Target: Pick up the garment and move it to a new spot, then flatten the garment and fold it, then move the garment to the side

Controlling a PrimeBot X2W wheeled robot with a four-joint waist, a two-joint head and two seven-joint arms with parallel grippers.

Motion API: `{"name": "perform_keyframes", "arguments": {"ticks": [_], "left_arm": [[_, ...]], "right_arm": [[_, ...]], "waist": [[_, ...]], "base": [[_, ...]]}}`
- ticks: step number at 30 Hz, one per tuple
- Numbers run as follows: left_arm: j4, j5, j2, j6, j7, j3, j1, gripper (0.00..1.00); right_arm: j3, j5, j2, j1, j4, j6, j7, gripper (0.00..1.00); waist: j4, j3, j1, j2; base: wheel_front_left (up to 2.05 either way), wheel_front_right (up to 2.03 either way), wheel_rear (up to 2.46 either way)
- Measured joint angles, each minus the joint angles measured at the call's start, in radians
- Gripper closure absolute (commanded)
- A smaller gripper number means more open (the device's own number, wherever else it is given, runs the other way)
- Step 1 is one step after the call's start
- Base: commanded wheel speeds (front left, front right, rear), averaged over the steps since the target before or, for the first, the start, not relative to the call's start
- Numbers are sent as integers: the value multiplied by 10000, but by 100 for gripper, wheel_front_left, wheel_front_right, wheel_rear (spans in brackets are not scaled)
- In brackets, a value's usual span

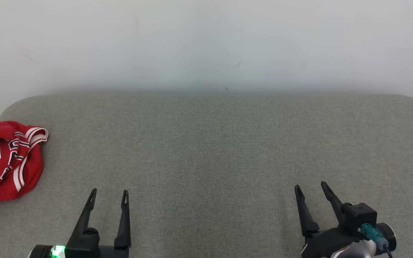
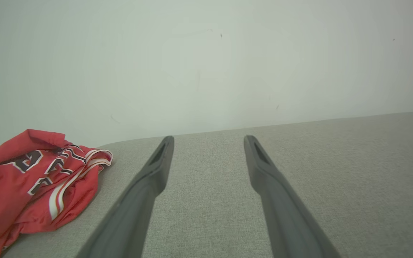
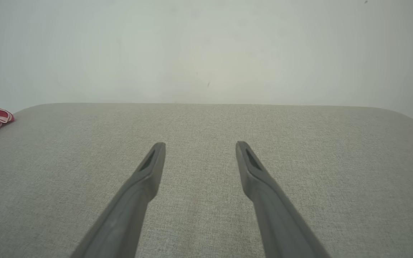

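A: What's cut off?

B: The red jersey [image 1: 7, 161]. It lies crumpled at the far left of the grey woven cushion [image 1: 206, 150], and the head view's edge clips it. The black-and-white lettering is too creased to read.

A: And the grippers?

B: The left gripper [image 1: 109, 191] and right gripper [image 1: 310, 185] both have their tapered dark fingers spread wide and hold nothing. The left is near the jersey but not touching it. A pale matte wall [image 1: 206, 43] stands behind.
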Motion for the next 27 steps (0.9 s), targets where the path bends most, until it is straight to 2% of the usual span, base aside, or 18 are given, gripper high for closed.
{"name": "perform_keyframes", "arguments": {"ticks": [6,10,17,27], "left_arm": [[180,-221,-286,-134,-67,276,60,0],[360,-627,-439,-324,-67,487,59,0],[533,-648,-571,-571,-67,663,18,0],[589,-481,-654,-683,-67,823,-44,0]], "right_arm": [[-2,-29,-2,-58,82,0,13,0],[-23,510,-2,-87,159,0,-2,0],[-48,564,-6,-147,257,0,-65,0],[-19,594,-4,-173,349,2,-161,0]], "waist": [[44,9,0,0],[57,60,0,0],[70,125,1,0],[63,135,1,0]], "base": [[0,0,0],[0,0,0],[0,0,0],[0,0,0]]}}
